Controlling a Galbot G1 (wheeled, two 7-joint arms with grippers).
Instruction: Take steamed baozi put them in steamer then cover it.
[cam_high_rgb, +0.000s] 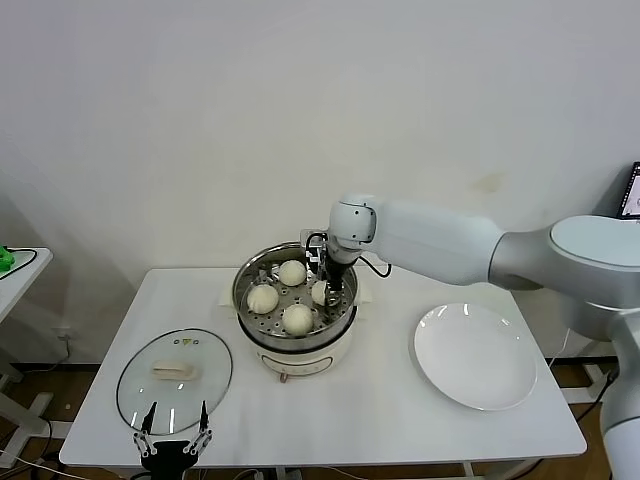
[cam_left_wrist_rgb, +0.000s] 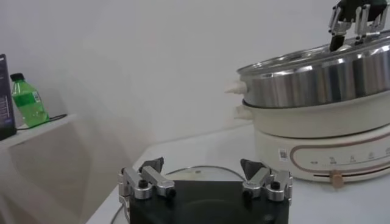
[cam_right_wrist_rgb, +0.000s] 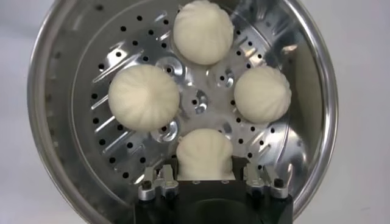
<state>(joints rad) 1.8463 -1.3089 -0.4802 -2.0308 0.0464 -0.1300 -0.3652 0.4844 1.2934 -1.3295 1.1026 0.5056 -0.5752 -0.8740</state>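
Right hand (cam_right_wrist_rgb: 206, 176) clamped around fourth baozi (cam_right_wrist_rgb: 205, 154) inside steamer (cam_right_wrist_rgb: 55, 122), fingers hidden overhead.

four baozi (cam_right_wrist_rgb: 204, 31) in steamer (cam_high_rgb: 246, 283), lid (cam_high_rgb: 174, 381) left, plate (cam_high_rgb: 475, 356) right

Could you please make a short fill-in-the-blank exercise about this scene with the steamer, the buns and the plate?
1. The steamer holds ____ baozi in total.
2. The right gripper has its fingers around one baozi inside the ____.
3. The white plate is ____.
4. The glass lid lies on the table beside the open ____ gripper.

Missing words: four; steamer; empty; left
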